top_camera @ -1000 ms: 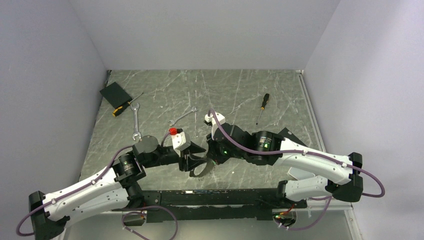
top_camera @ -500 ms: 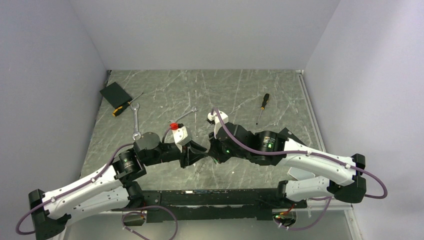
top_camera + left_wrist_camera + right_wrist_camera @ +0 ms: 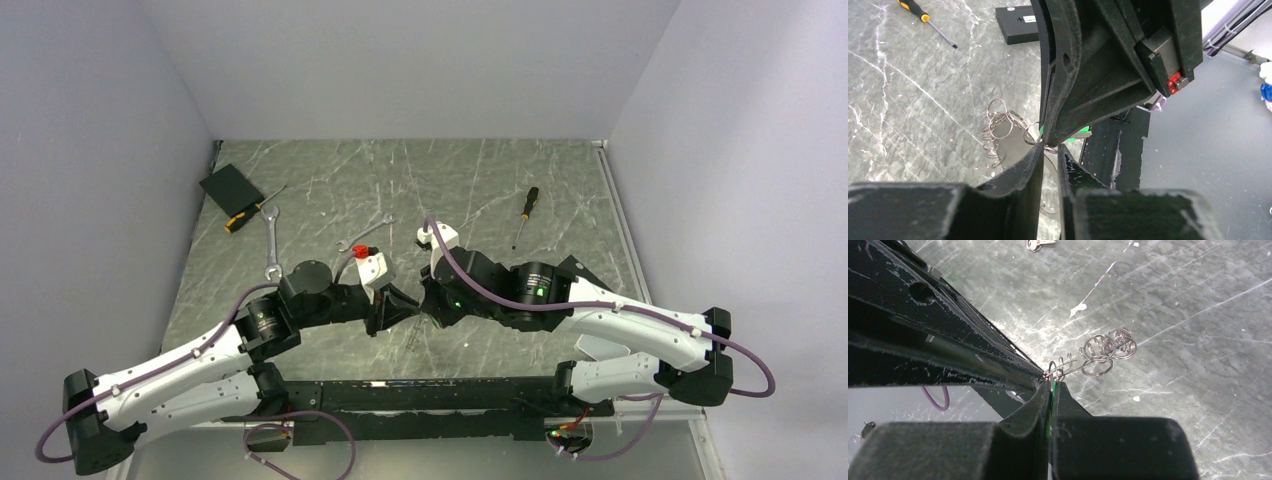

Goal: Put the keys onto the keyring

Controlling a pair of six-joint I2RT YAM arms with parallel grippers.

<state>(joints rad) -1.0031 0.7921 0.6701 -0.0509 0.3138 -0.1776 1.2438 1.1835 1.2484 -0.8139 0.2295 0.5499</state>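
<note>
My left gripper (image 3: pixel 403 306) and right gripper (image 3: pixel 424 301) meet tip to tip over the near middle of the table. The right gripper (image 3: pixel 1052 386) is shut on the green-headed key (image 3: pixel 1053 392), which shows only as a green sliver between its pads and in the left wrist view (image 3: pixel 1079 134). The keyring (image 3: pixel 1104 352) shows as a bunch of thin silvery wire rings, not a beaded chain. It hangs at the fingertips, also in the left wrist view (image 3: pixel 998 124). The left gripper (image 3: pixel 1049 146) is nearly shut, with a gap still between its fingers. A silvery key (image 3: pixel 1035 244) lies on the table farther off.
Two silver wrenches (image 3: pixel 272 240) (image 3: pixel 365 232) lie at the left and middle. A screwdriver (image 3: pixel 525 210) lies at the right. Another screwdriver (image 3: pixel 245 215) lies beside a black box (image 3: pixel 230 185) at the far left. The black rail (image 3: pixel 440 385) runs along the near edge.
Both grippers have stayed nearly in place, still tip to tip. The left arm has barely moved. The ring loop seen hanging below the tips no longer shows from above.
</note>
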